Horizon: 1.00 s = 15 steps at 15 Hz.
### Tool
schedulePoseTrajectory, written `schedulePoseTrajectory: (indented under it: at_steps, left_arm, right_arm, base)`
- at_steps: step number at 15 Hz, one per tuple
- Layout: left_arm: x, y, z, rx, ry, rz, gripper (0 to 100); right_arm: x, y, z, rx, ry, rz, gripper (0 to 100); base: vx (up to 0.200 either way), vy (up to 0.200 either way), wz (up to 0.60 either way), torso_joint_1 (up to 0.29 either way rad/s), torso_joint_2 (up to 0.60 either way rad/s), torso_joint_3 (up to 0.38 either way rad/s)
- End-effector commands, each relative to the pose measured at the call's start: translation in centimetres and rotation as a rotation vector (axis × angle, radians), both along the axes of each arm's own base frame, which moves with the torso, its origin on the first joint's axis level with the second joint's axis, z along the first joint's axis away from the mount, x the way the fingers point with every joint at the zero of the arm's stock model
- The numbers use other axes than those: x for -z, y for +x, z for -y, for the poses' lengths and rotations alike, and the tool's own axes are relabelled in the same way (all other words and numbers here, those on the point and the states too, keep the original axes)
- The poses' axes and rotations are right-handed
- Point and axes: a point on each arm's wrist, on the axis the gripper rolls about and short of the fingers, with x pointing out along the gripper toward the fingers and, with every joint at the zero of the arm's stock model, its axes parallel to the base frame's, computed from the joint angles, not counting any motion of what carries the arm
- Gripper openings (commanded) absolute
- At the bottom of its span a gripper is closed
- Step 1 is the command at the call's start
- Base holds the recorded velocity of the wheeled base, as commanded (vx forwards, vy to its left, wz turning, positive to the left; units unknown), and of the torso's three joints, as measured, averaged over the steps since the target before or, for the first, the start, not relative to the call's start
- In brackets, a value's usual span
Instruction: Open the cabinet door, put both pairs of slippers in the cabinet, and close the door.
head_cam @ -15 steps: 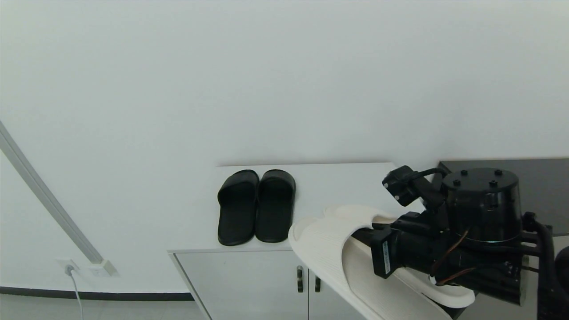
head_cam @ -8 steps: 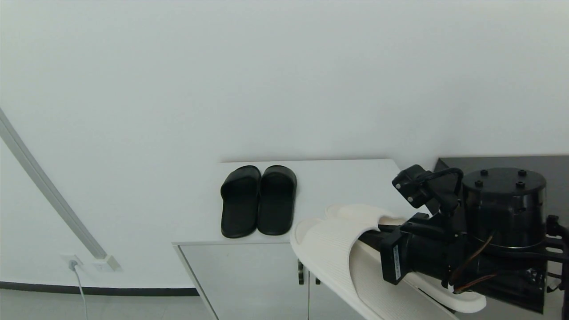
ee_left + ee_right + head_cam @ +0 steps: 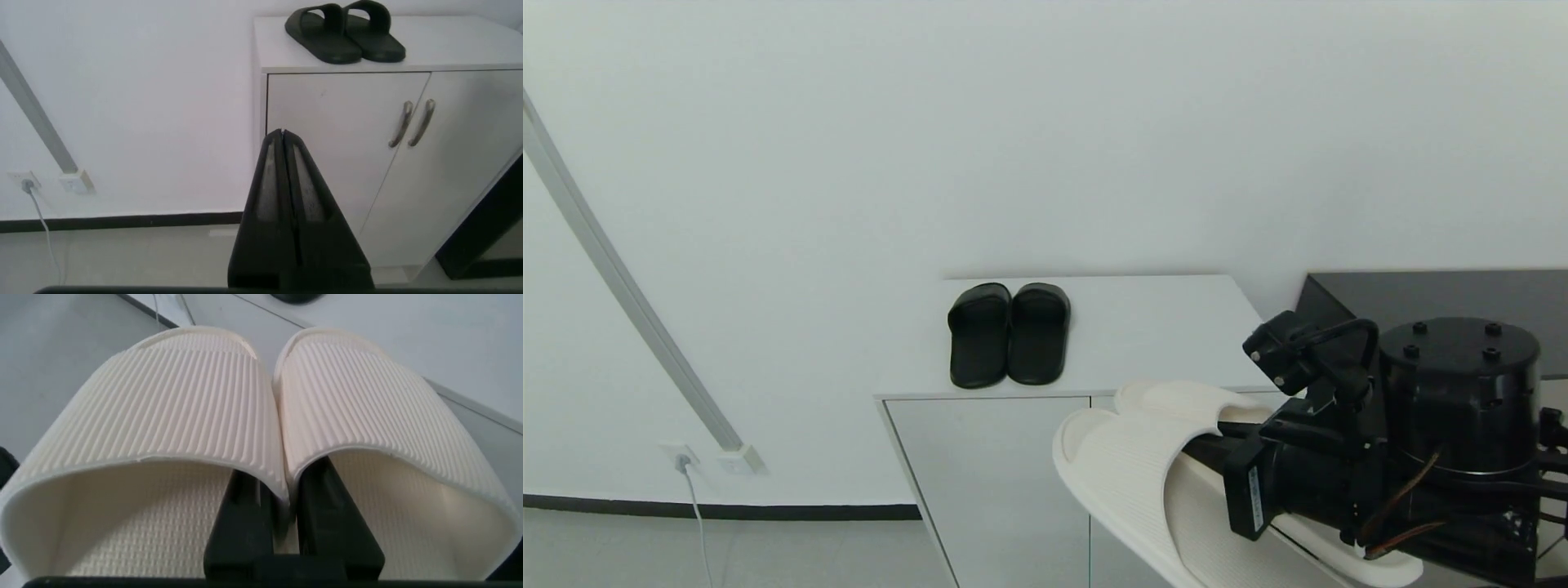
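A pair of black slippers (image 3: 1009, 334) lies side by side on top of the white cabinet (image 3: 1143, 327); the left wrist view shows the black slippers (image 3: 346, 31) too, above the cabinet's two shut doors with metal handles (image 3: 413, 122). My right gripper (image 3: 282, 508) is shut on the pair of white ribbed slippers (image 3: 270, 433), pinching their inner straps together. In the head view the white slippers (image 3: 1143, 474) hang in front of the cabinet doors, off its top. My left gripper (image 3: 283, 143) is shut with nothing in it, low in front of the cabinet.
A dark table (image 3: 1437, 298) adjoins the cabinet on the right. A wall socket with a plugged cable (image 3: 682, 465) and a slanted grey conduit (image 3: 621, 278) are on the white wall to the left. Bare floor (image 3: 147, 257) lies in front.
The head view has shifted, so the cabinet looks farther off. My right gripper has pulled the white slippers back off the cabinet top, to in front of the doors.
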Motion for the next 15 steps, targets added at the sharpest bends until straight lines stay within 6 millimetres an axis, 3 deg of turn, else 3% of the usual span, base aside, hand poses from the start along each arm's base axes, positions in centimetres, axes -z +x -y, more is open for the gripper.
schedulePoseTrajectory:
  at_steps: [1,10,15]
  left_arm:
    - [0.00,0.01,0.00,-0.001,-0.001,-0.001,0]
    - [0.00,0.01,0.00,-0.001,0.001,-0.001,0]
    - [0.00,0.01,0.00,-0.002,0.002,-0.001,0]
  right_arm:
    - [0.15,0.01,-0.05,-0.001,-0.004,-0.004,0]
    - [0.73,-0.12,0.08,-0.017,-0.048,0.010,0]
    - [0.90,-0.17,0.13,-0.018,-0.053,0.007,0]
  base:
    - [0.000,0.000,0.00,0.000,0.00,0.000]
    - [0.000,0.000,0.00,0.000,0.00,0.000]
    - [0.000,0.000,0.00,-0.141,0.34,0.181]
